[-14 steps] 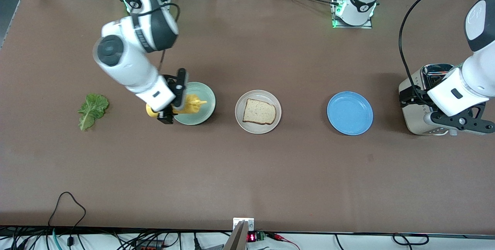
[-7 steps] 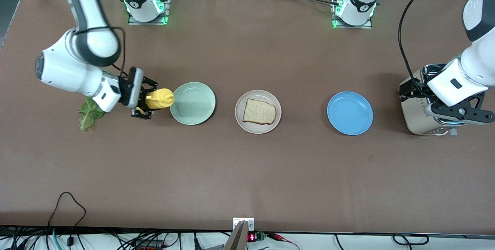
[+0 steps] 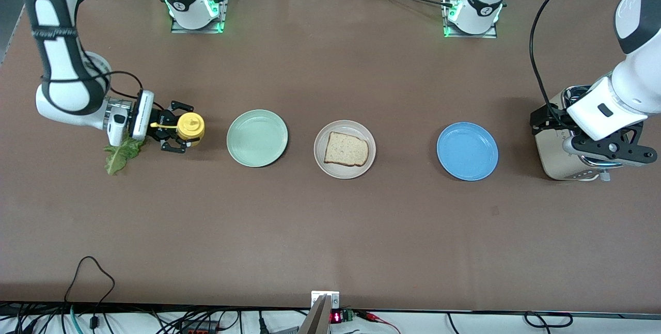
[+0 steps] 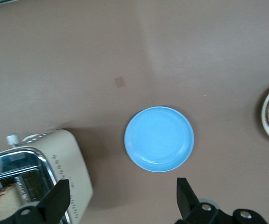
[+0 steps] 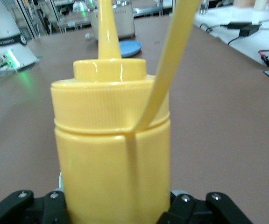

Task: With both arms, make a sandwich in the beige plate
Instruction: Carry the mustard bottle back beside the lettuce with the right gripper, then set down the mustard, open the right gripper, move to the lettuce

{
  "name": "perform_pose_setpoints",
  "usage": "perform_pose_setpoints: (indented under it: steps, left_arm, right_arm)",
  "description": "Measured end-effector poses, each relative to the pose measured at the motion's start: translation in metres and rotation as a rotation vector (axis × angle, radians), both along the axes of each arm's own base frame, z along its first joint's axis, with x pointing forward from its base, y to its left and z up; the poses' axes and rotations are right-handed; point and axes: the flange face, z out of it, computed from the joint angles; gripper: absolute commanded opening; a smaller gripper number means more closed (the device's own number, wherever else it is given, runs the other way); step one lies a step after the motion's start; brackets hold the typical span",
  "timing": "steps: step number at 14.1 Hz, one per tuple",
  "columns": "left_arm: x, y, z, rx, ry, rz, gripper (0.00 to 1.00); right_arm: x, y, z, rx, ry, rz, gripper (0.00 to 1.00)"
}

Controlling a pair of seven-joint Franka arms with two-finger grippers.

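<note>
I see right gripper [image 3: 178, 133] clamped on yellow bottle [image 3: 190, 127], near lettuce [image 3: 120, 153]; beige plate [image 3: 326, 162] with bread [image 3: 346, 149] well apart mid-table; left gripper [image 4: 120, 205] wide open, empty, over toaster [image 3: 552, 156]

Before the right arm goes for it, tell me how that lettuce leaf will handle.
The lettuce leaf looks thin and ruffled, so it will probably flop and drape from a pinch. It lies flat on the table, so getting a fingertip under its edge may be fiddly. Likely light and easily torn.
</note>
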Motion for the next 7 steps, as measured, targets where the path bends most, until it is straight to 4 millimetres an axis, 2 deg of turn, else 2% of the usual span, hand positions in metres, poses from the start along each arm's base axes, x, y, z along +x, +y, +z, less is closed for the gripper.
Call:
perform_pose_setpoints:
  steps: [2,4,7]
  left_arm:
    - [-0.008,0.005,-0.002,-0.044,-0.019,0.029,1.0]
    - [-0.026,0.007,-0.005,-0.038,-0.061,0.046,1.0]
    - [-0.048,0.005,-0.005,-0.03,-0.065,0.044,1.0]
  right_arm:
    - [-0.01,-0.012,-0.038,0.074,-0.005,-0.013,0.31]
    - [-0.02,-0.016,-0.071,0.14,-0.003,-0.027,0.31]
    - [-0.031,-0.019,-0.103,0.234,-0.014,-0.042,0.31]
